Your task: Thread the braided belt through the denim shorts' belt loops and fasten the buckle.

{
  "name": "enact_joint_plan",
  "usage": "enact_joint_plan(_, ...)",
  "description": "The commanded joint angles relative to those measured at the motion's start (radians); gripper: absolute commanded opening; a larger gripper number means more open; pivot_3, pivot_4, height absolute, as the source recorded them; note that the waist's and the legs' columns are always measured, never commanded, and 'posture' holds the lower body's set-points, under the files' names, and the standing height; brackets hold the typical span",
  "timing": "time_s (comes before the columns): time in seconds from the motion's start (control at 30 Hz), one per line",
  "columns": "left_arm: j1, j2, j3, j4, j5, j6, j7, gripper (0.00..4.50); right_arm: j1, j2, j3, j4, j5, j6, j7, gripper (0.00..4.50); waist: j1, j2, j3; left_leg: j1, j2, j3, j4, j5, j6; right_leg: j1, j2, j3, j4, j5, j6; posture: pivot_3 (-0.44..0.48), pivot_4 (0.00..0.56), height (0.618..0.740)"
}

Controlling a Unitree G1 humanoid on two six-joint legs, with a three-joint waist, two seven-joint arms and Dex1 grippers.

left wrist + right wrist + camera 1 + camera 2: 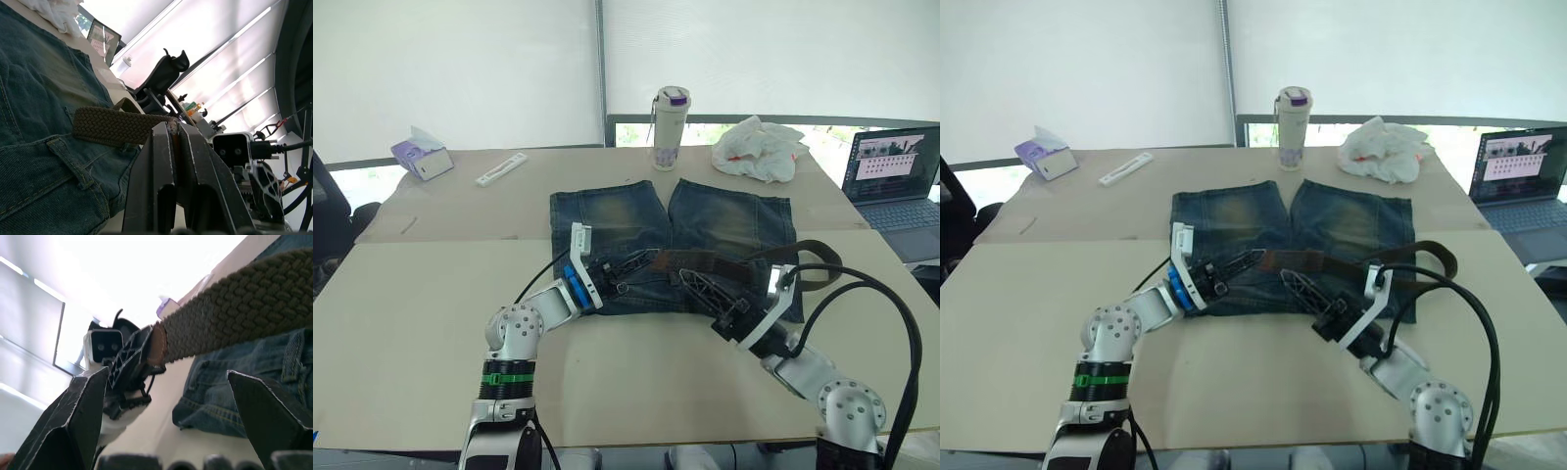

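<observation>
Two grippers met over the shorts [705,230], which lay flat mid-table. The left gripper [636,262] pinched the belt's [705,260] tip between closed fingers; the right gripper [695,281], at its four o'clock, stood wide open and empty. The belt ran across the waistband toward three o'clock.

Bright backlight, perhaps overexposed windows [754,59]

Beige table [411,323] carries denim shorts [705,220], tissue box [421,157], bottle [671,127], white bag [759,147]; laptop [896,181] beside table
</observation>
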Motion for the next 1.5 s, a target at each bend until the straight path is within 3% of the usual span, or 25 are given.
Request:
enact_joint_plan(0.03, 0.001, 0.01, 0.001, -0.028, -0.026, 0.008, -0.015, 0.0, -0.028, -0.004, -0.002, -0.007, 0.015, -0.045, -0.005, 4.25, 0.0, 0.0, 0.0, 0.0, 0.0, 0.0, 0.0, 0.0, 0.0, 0.0, 0.0, 0.0, 0.0, 0.0, 0.0, 0.0, 0.15, 0.74)
enact_joint_plan(0.13, 0.008, 0.018, -0.007, -0.03, -0.021, 0.01, -0.021, 0.0, -0.031, -0.021, 0.012, -0.008, 0.014, -0.043, 0.006, 3.47, 0.001, 0.0, 0.0, 0.0, 0.0, 0.0, 0.0, 0.0, 0.0, 0.0, 0.0, 0.0, 0.0, 0.0, 0.0, 0.0, 0.15, 0.74)
enact_joint_plan(0.47, 0.017, 0.025, -0.012, -0.02, -0.01, -0.001, -0.035, 0.0, -0.043, -0.023, 0.032, 0.006, 0.001, -0.077, -0.019, 0.02, 0.001, 0.0, 0.0, 0.0, 0.0, 0.0, 0.0, 0.0, 0.0, 0.0, 0.0, 0.0, 0.0, 0.0, 0.0, 0.0, 0.15, 0.74)
enact_joint_plan(0.67, 0.019, 0.032, -0.023, -0.017, 0.005, -0.021, -0.052, 0.0, -0.036, -0.026, 0.04, -0.001, -0.015, -0.083, -0.024, 0.02, 0.001, 0.0, 0.0, 0.0, 0.0, 0.0, 0.0, 0.0, 0.0, 0.0, 0.0, 0.0, 0.0, 0.0, 0.0, 0.0, 0.15, 0.74)
enact_joint_plan(0.7, 0.019, 0.038, -0.029, -0.017, 0.011, -0.027, -0.063, 0.77, -0.038, -0.025, 0.038, 0.002, -0.022, -0.088, -0.034, 0.0, 0.001, 0.0, 0.0, 0.0, 0.0, 0.0, 0.0, 0.0, 0.0, 0.0, 0.0, 0.0, 0.0, 0.0, 0.0, 0.0, 0.15, 0.74)
enact_joint_plan(0.8, 0.022, 0.068, -0.06, -0.02, 0.073, -0.083, -0.082, 1.87, -0.042, -0.036, 0.024, 0.024, -0.044, -0.101, -0.06, 0.0, 0.001, 0.0, 0.0, 0.0, 0.0, 0.0, 0.0, 0.0, 0.0, 0.0, 0.0, 0.0, 0.0, 0.0, 0.0, 0.0, 0.15, 0.74)
enact_joint_plan(0.93, 0.035, 0.131, -0.101, -0.015, 0.171, -0.185, -0.133, 3.82, -0.038, -0.073, -0.013, 0.071, -0.085, -0.117, -0.105, 0.0, 0.001, 0.0, 0.0, 0.0, 0.0, 0.0, 0.0, 0.0, 0.0, 0.0, 0.0, 0.0, -0.001, 0.0, 0.0, 0.0, 0.15, 0.74)
enact_joint_plan(1.0, 0.04, 0.19, -0.143, 0.012, 0.265, -0.267, -0.169, 4.39, -0.031, -0.1, -0.042, 0.089, -0.077, -0.103, -0.134, 0.0, 0.001, 0.0, 0.0, 0.0, 0.0, 0.0, 0.0, 0.0, 0.0, 0.0, 0.0, 0.0, -0.001, 0.0, 0.0, 0.0, 0.15, 0.74)
enact_joint_plan(1.27, 0.027, 0.239, -0.182, 0.091, 0.399, -0.448, -0.246, 4.39, -0.013, -0.135, -0.095, 0.106, -0.065, -0.09, -0.212, 0.0, 0.003, 0.0, 0.0, -0.001, 0.001, 0.001, -0.001, 0.0, 0.0, -0.001, -0.001, 0.001, -0.001, 0.0, -0.001, 0.0, 0.15, 0.74)
enact_joint_plan(1.5, 0.024, 0.232, -0.215, 0.096, 0.461, -0.559, -0.292, 4.39, -0.034, -0.15, -0.021, 0.133, -0.127, -0.058, -0.235, 0.0, 0.002, 0.0, 0.0, -0.001, 0.003, 0.001, -0.001, 0.0, 0.0, -0.001, -0.001, 0.001, -0.002, 0.0, -0.001, 0.0, 0.15, 0.74)
